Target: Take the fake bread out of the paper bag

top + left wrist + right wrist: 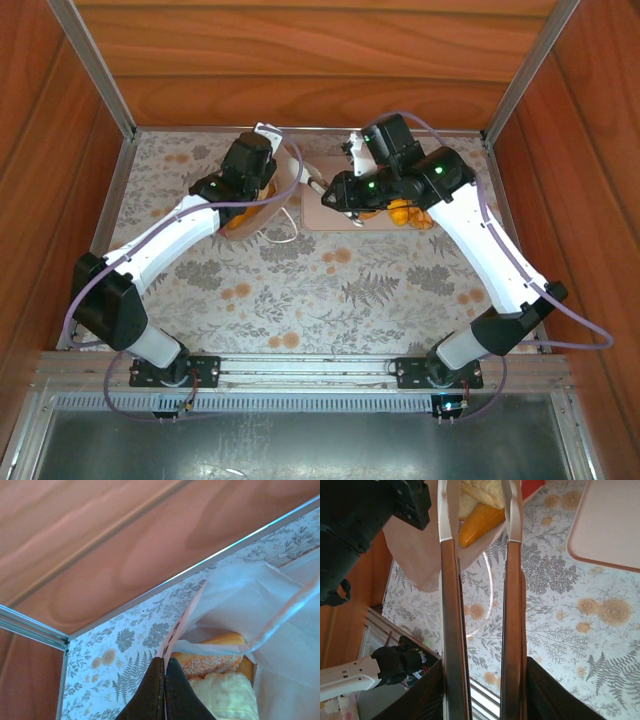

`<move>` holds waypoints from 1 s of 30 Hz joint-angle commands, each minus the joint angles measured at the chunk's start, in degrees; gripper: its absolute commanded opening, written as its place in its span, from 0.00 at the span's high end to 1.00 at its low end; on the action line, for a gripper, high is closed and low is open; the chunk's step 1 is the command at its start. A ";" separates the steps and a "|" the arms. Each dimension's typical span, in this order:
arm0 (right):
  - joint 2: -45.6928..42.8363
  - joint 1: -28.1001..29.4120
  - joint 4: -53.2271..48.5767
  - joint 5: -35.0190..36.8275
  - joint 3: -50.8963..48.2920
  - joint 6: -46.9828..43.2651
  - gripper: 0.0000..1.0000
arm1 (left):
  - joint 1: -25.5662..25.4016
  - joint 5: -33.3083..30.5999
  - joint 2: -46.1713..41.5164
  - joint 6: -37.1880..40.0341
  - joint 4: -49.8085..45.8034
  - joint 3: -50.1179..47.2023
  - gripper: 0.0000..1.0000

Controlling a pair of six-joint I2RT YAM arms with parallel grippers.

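Right wrist: our right hand [485, 690] clamps the tongs [452, 605], tips aimed lengthwise at the fake bread [480, 522] in the paper bag [415, 555]; left hand [165, 690], fully closed, pinches its rim.

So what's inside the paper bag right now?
In the paper bag: a grainy orange bread piece, a pale yellow one and a golden roll. Anything deeper is hidden by them and the bag's wall.

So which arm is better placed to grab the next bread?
Right, probably: the right gripper holds tongs with their tips by the bread at the bag mouth. The left gripper is shut on the bag's rim, busy steadying it.
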 commanded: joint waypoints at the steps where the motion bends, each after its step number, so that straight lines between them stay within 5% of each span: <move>1: 0.17 0.52 2.80 -1.46 -2.63 0.77 0.61 | -0.59 -0.71 -0.22 -2.80 0.28 2.34 1.00; 30: -1.12 3.78 14.13 3.07 -16.24 -3.33 0.61 | -6.56 -1.59 -0.66 -10.09 -4.47 0.74 1.00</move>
